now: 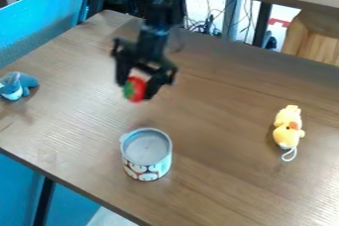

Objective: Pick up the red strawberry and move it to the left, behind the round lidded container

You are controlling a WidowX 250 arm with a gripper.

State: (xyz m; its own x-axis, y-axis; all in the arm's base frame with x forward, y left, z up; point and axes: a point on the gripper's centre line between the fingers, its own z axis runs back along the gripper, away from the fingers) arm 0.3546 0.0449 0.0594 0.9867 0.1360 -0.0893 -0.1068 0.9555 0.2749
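Gripper beyond the can, on its far side from camera; jaws closed on red-and-green object, long axis roughly upright.

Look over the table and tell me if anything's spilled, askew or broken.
Nothing stands out. The can stands upright, with no spill to be seen around it on the table. The blue toy and yellow toy show no clear damage. The pincer holds a red and green thing above the table.
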